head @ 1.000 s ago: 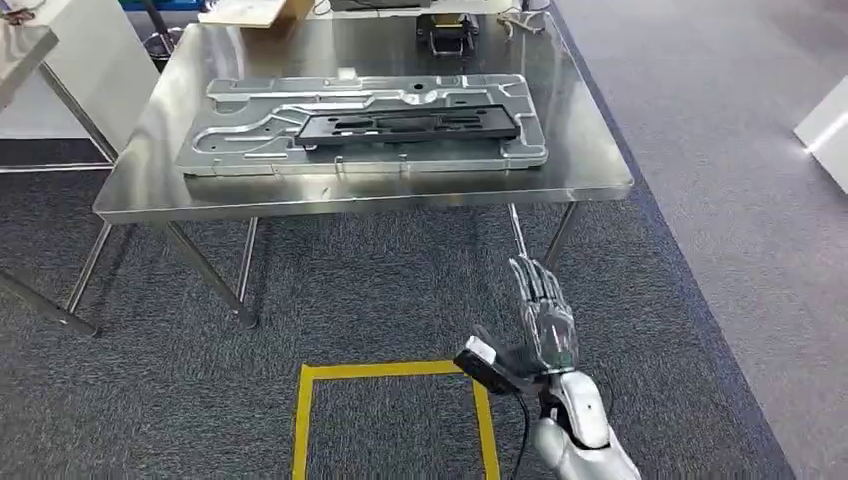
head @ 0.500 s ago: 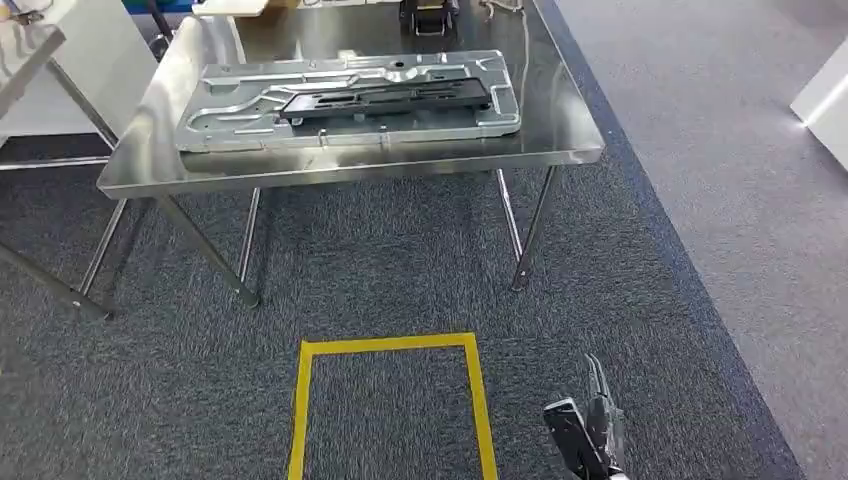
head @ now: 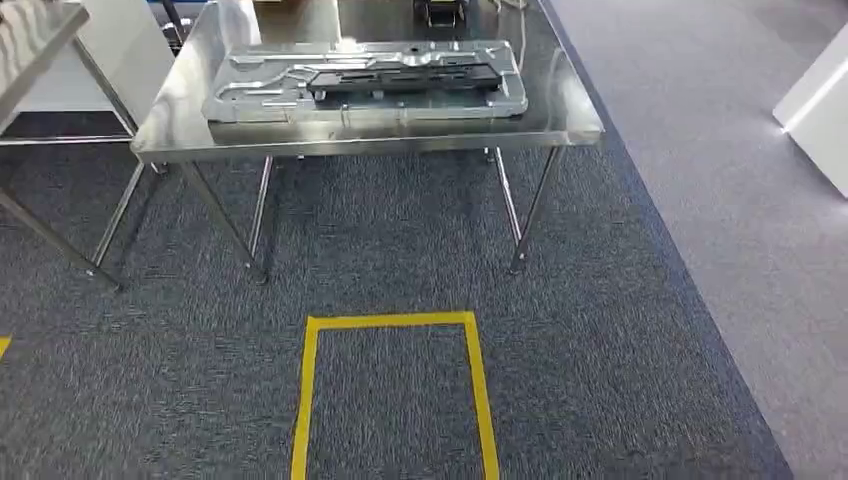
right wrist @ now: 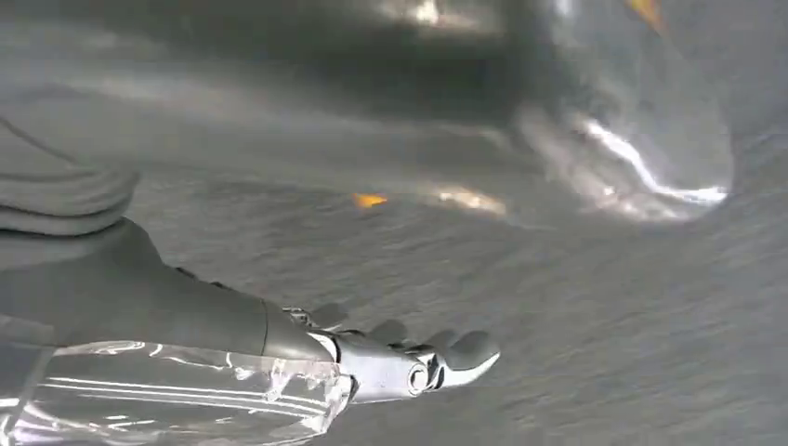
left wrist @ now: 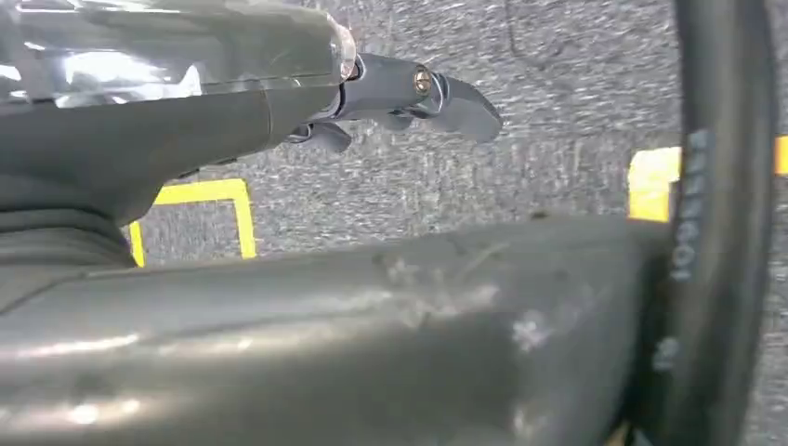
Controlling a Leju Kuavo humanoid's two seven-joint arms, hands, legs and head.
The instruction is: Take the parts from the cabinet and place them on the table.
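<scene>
My left robot hand (left wrist: 409, 98) hung over the grey carpet (head: 400, 260) with its fingers loosely apart, grasping nothing. My right robot hand (right wrist: 409, 362) was likewise released and bare. The silver panel (head: 365, 80) lay flat on the steel table (head: 570, 115) far ahead, a black part (head: 405, 78) resting on top of it. A yellow tape outline (head: 310, 400) marked the near floor.

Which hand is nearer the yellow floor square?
Left, probably. The left hand hangs over carpet beside the taped square; the right hand hangs over blurred carpet.
</scene>
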